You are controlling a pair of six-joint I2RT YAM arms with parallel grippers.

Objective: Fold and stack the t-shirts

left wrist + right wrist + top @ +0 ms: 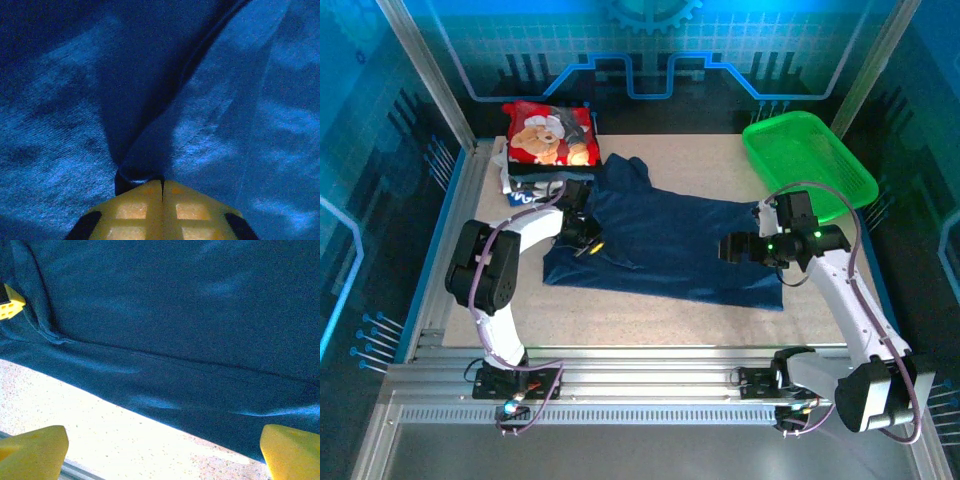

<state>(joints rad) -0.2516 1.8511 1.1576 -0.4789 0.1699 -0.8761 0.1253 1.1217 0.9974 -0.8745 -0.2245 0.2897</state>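
1. The left gripper [162,186] was closed, its yellow pads pinching a raised ridge of the navy blue cloth t-shirt [670,252] near the garment's left edge.
2. The right gripper [162,445] stood wide open with nothing between its jaws. It was positioned at the shirt's right edge, where the hem ran diagonally across the speckled beige table [710,160].
3. The navy shirt lay spread across the middle of the table, rumpled, with one part reaching toward the far left. No chest print showed from above.
4. At the far left, a red t-shirt with a teddy-bear print [550,135] lay folded on top of a small pile of blue and white folded cloth [525,190].
5. A green plastic mesh basket [810,160] sat at the far right, well apart from the shirts.
6. Progress, as judged: the far-left stack appeared complete for at least two garments. The navy shirt was unfolded, with a first fold apparently being set up. Folding it and placing it on the stack remained.
7. No brand, label or legible writing was found. The bear graphic carried no readable text, and the white marks on the blue cloth beneath were too small to read.
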